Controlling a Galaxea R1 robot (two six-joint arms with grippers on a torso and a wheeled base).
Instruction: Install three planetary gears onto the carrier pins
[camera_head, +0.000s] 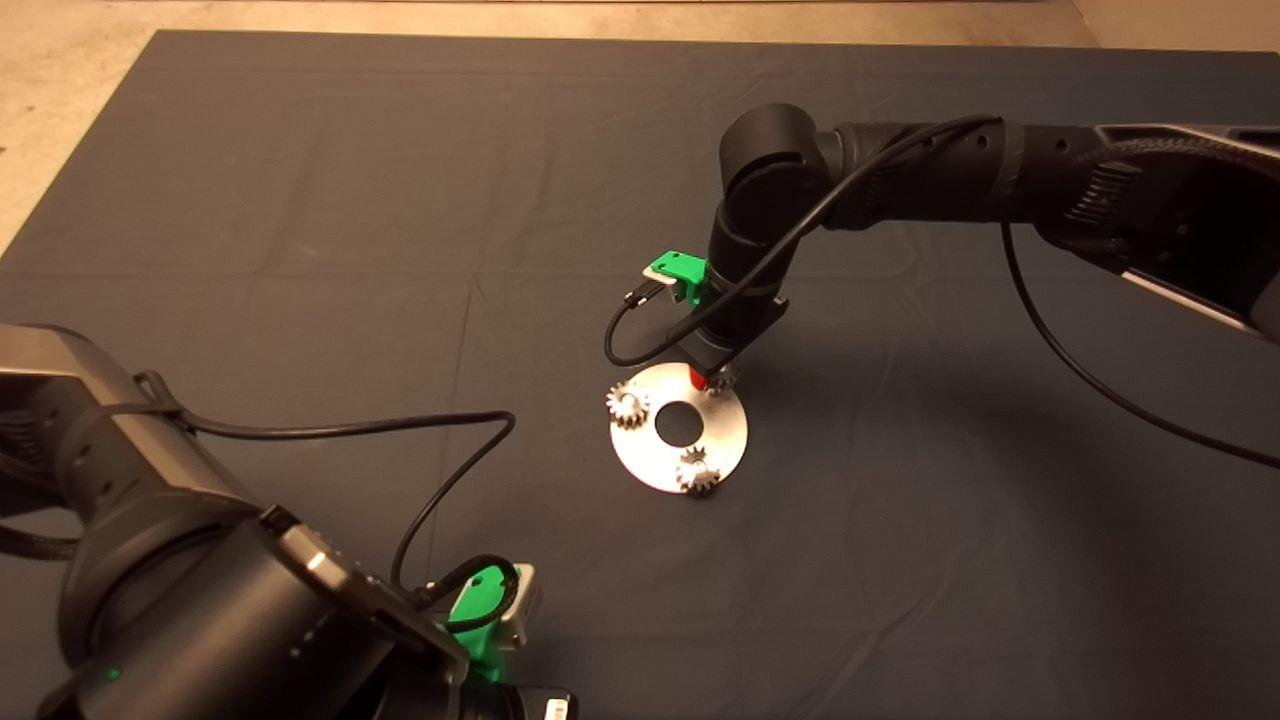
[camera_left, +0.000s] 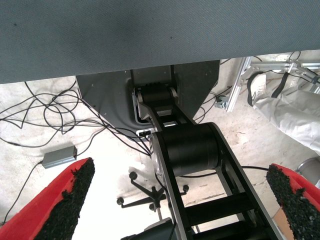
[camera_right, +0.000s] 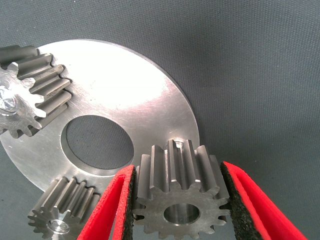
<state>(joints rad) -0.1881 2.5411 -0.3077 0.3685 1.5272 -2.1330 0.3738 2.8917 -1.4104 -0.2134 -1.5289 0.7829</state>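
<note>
Two planetary gears (camera_right: 25, 97) already sit on carrier pins of the round plate (camera_right: 130, 95); the right gripper (camera_right: 175, 200) fingers clamp the third gear (camera_right: 181, 192) over the last pin. Left gripper (camera_left: 175, 200) idles, fingers spread wide.

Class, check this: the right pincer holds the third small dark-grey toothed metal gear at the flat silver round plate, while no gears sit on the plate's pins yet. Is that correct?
Not quite. The right pincer does hold the third small dark-grey toothed metal gear at the flat silver round plate, but two gears already sit on pins: one and another, as the right wrist view shows.
</note>
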